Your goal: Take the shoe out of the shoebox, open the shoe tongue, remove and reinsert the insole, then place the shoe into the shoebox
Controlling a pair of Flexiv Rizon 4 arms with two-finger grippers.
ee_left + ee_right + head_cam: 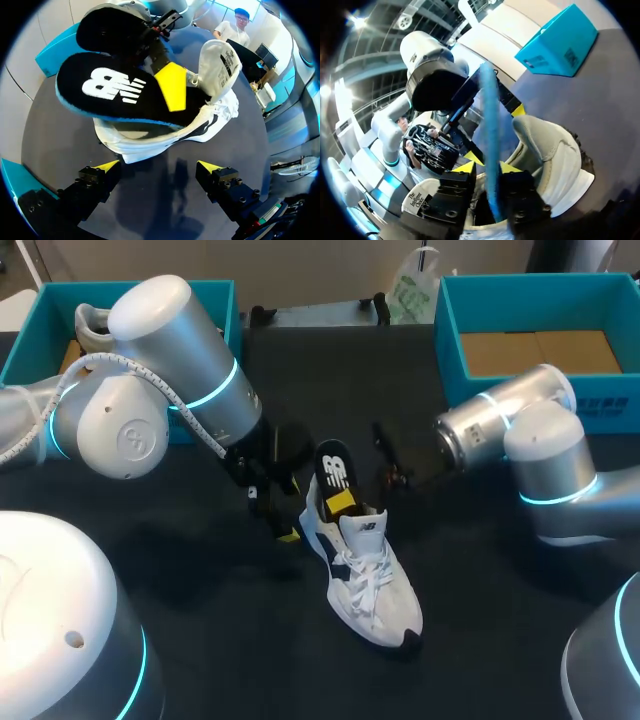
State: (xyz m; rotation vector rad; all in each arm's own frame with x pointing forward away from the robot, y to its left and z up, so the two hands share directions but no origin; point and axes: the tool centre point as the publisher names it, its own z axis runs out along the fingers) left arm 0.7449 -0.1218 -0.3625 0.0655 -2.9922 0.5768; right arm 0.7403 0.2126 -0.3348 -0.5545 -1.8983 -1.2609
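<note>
A white lace-up sneaker with navy trim (370,585) lies on the black table (480,570). A black foam insole with a blue edge (333,468) stands up out of the sneaker's heel opening, its lower end tucked inside. The right gripper (345,505) is clamped on the insole just above the sneaker's collar, a yellow tip against each face. The left gripper (159,167) hangs just behind the sneaker's heel, fingers spread wide and holding nothing. Well beyond the sneaker sit an open teal shoebox (447,340) and a second teal shoebox (22,345), which holds a pale shoe (95,330).
</note>
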